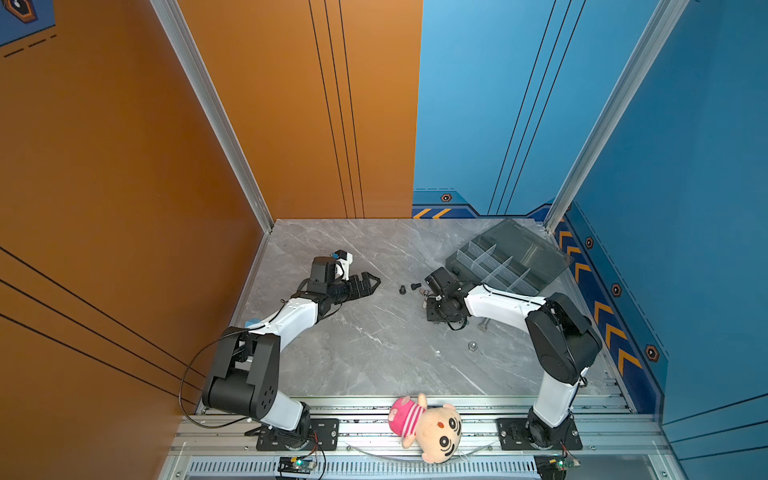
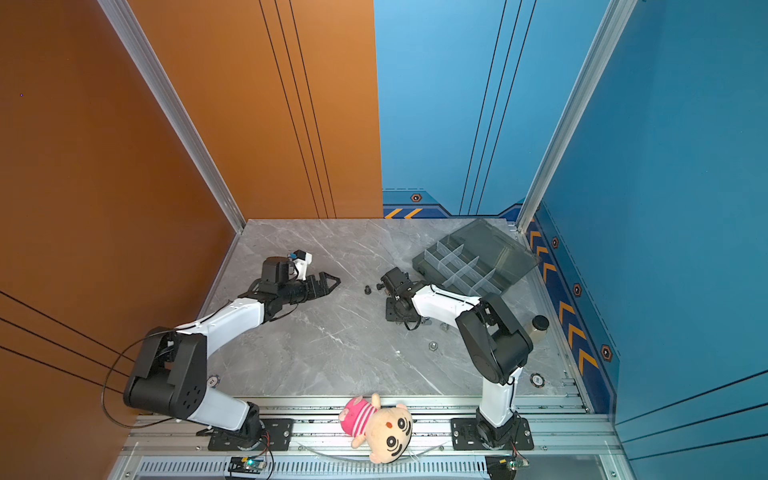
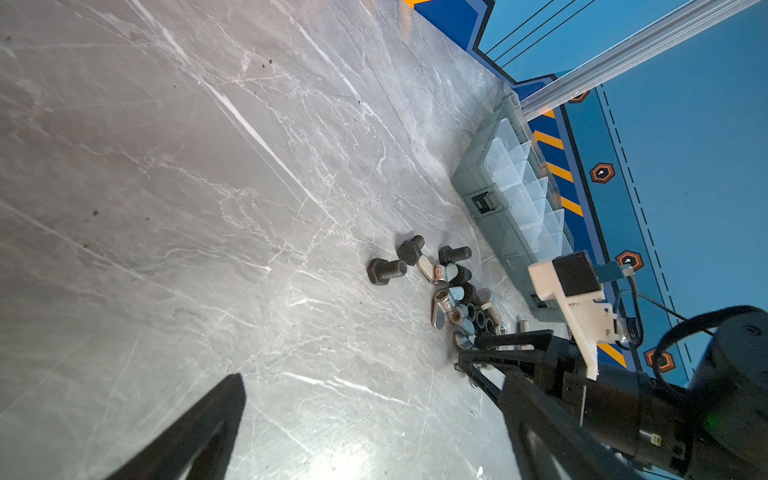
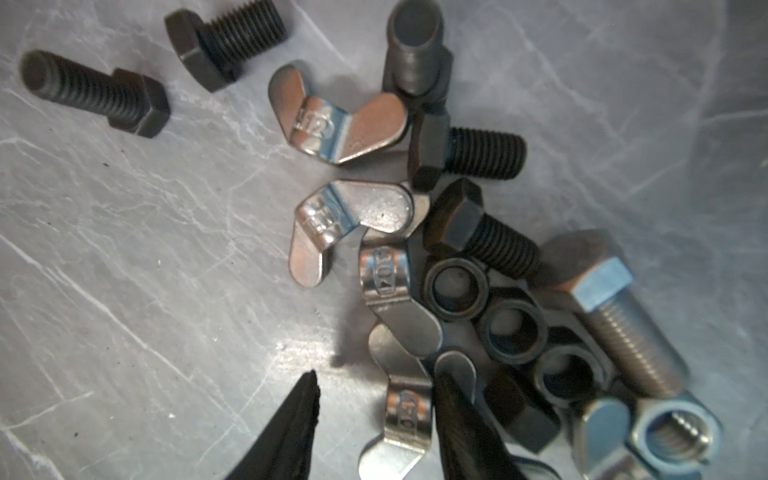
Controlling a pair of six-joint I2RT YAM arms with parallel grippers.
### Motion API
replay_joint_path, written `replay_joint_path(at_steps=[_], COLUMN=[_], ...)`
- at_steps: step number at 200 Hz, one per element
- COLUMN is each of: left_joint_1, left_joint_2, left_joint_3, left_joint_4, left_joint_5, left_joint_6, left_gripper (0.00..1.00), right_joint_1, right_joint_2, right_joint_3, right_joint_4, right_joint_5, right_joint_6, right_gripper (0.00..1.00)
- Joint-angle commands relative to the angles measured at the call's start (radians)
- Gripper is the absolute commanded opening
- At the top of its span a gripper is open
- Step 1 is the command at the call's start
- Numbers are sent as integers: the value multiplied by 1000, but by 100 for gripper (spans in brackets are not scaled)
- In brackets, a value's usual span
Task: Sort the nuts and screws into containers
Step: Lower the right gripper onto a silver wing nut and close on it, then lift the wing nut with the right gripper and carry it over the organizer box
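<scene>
Plush doll [image 1: 428, 426] (pink-striped); black-capped jar [image 2: 537, 327]

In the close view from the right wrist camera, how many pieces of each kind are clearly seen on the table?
Black bolts: 5
Silver bolt: 1
Silver wing nuts: 4
Dark hex nuts: 3
Silver hex nut: 1
Total: 14 clearly seen; a few more pieces are partly hidden and not counted.
</scene>
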Motion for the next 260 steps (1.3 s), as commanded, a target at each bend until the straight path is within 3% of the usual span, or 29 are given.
replay_joint_path(at_steps=[1, 49, 151, 208, 231, 260], left_joint_1=[7, 7, 1, -2, -2, -1], left_joint_2=[9, 14, 15, 13, 12, 11], left_joint_3=[35, 37, 35, 35, 32, 29], left_joint_4=[-18, -21, -24, -24, -23, -22], left_joint_5=[26, 27, 23, 25, 23, 28], left_joint_6=[1, -1, -6, -7, -6, -11], left_gripper=[98, 98, 98, 98, 98, 98], right_joint_1=[-3, -4, -3, -1, -1, -4], right_joint_2=[35, 49, 15, 8, 1, -27], right_joint_3=[11, 3, -26, -43, -44, -44], right_joint_4=[-35, -43, -59, -68, -68, -46], right_joint_5=[18, 23, 6, 10, 11, 1], right_joint_6=[22, 10, -29, -33, -33, -46], right_gripper=[46, 37, 29, 13, 0, 0])
